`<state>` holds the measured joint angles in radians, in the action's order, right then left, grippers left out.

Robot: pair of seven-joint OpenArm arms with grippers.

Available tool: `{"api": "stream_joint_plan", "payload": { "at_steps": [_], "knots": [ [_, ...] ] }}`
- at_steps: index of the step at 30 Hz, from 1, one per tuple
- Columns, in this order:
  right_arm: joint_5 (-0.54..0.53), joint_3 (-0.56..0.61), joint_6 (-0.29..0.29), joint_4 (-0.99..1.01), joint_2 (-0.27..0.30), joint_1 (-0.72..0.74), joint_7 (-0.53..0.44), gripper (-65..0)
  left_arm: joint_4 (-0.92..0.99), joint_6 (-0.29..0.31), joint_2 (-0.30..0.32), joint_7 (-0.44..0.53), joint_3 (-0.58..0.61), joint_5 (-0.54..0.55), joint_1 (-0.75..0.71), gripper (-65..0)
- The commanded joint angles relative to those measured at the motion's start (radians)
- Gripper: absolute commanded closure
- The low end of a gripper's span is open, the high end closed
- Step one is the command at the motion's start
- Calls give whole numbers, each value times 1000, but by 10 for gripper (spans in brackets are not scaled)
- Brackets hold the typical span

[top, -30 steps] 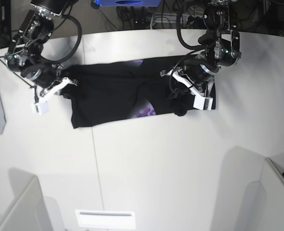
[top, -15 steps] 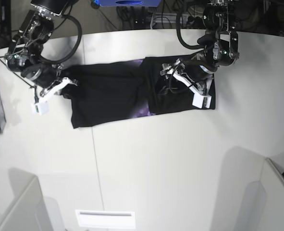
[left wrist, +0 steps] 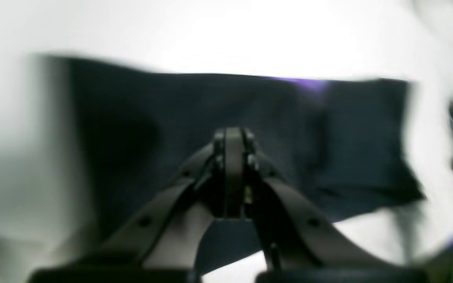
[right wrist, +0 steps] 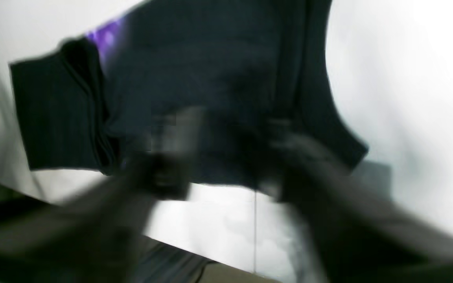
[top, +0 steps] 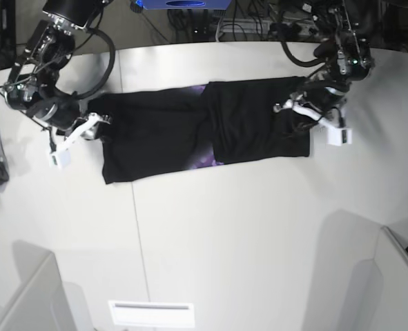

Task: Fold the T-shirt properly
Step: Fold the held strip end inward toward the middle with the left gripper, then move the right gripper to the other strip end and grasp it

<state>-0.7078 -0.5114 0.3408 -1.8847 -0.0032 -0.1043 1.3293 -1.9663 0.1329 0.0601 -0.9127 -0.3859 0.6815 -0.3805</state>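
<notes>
Lying flat mid-table [top: 210, 227], T-shirt [top: 190, 131] has one end folded over. Left gripper [left wrist: 232, 157] hangs above it, jaws together; right gripper [top: 93, 127], blurred, jaws apart at shirt's other end.

My work surface is a white table [top: 210, 227] with a rounded far edge and a thin seam running front to back. Directly on it lies the black T-shirt [top: 190, 131], spread in a long band with one end folded over, a purple print showing at the fold.
</notes>
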Motion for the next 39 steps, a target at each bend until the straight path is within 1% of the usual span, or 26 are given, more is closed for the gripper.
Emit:
{"api": "stream_joint_plan", "payload": {
  "at_steps": [1,2,3,4,7,10,12,14,15,17,18,20,22,29,34,36,37,39],
  "knots": [
    [-25,-2,5,-17,6,24,-9,-423,-18,6,8,13,-55,10,-13,0],
    [-22,0,5,-16,6,36,-7,-473,-17,12,20,13,-101,10,-25,0],
    [-20,0,5,-6,7,51,-7,-494,-14,30,39,17,-147,8,-38,0],
    [-19,-2,5,21,7,68,-7,-491,-6,57,57,19,-195,8,-54,0],
    [-23,4,5,170,52,133,-7,-462,6,141,80,20,-330,1,-90,0],
    [-23,4,5,307,73,180,-14,-455,35,213,94,20,-416,-9,-117,0],
    [-20,7,5,366,85,197,-52,-453,68,271,97,22,-445,-67,-119,0],
    [-19,9,5,417,101,202,-90,-453,94,327,96,27,-443,-159,-113,0],
    [-22,13,5,439,107,203,-99,-455,101,357,96,43,-440,-196,-113,0],
    [-23,56,7,472,125,206,-109,-455,120,423,88,108,-420,-268,-117,0],
    [-23,76,7,485,131,203,-110,-455,134,443,77,148,-405,-296,-122,0],
    [-25,112,7,500,134,194,-139,-455,160,454,56,214,-376,-355,-122,0],
    [-20,138,7,503,136,170,-175,-455,181,455,43,237,-356,-385,-119,0],
    [-23,259,7,497,136,113,-188,-453,196,455,42,243,-293,-386,-96,0],
    [-19,277,7,505,131,108,-199,-447,203,449,40,241,-249,-392,-67,0],
    [-19,279,7,506,136,108,-225,-399,203,449,40,241,-224,-392,-56,0],
    [-17,277,7,506,136,108,-238,-363,204,449,40,241,-213,-392,-48,0],
    [-16,279,5,506,147,107,-253,-272,219,449,40,241,-199,-394,-31,0]
  ]
}}
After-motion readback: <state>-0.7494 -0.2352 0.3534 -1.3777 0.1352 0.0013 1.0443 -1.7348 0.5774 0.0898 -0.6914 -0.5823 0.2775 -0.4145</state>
